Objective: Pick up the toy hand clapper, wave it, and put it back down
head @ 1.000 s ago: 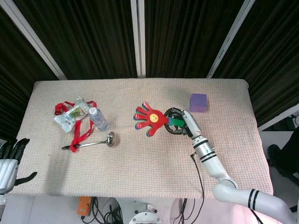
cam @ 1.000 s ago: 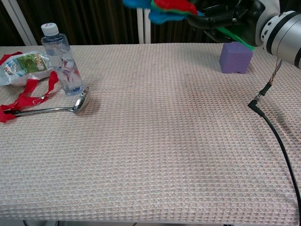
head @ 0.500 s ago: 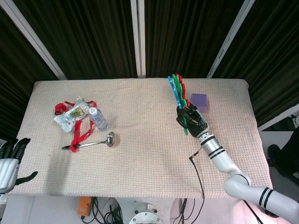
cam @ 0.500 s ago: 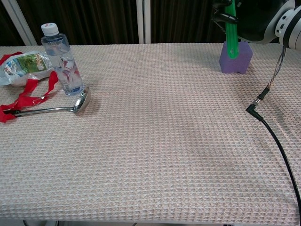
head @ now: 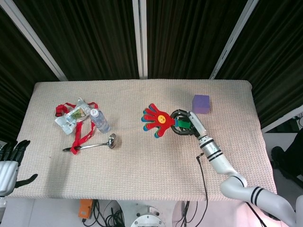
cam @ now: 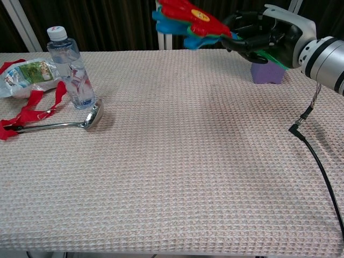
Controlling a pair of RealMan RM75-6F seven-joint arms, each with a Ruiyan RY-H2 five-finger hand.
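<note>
The right hand [head: 183, 124] gripped the toy hand clapper [head: 156, 120] by its green handle, holding it above the counter [head: 142, 179] just beside the purple block [head: 200, 103]. The left hand [head: 10, 163] (fingers spread, holding nothing) hung off the counter's near left corner, well apart from the bottle [head: 99, 120] and ladle [head: 92, 144].

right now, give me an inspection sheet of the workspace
surface: beige woven tablecloth over the table, flat.
job's things: red, blue and green plastic toy hand clapper held off the table, fanned toward the middle.
clutter: purple foam block far right; clear plastic water bottle upright, steel ladle, red ribbon and printed snack packet on the left.
hands: right hand grips the clapper's green handle; left hand off the table edge, holding nothing.
cables: black cable trails across the cloth.
surroundings: dark curtains behind.
</note>
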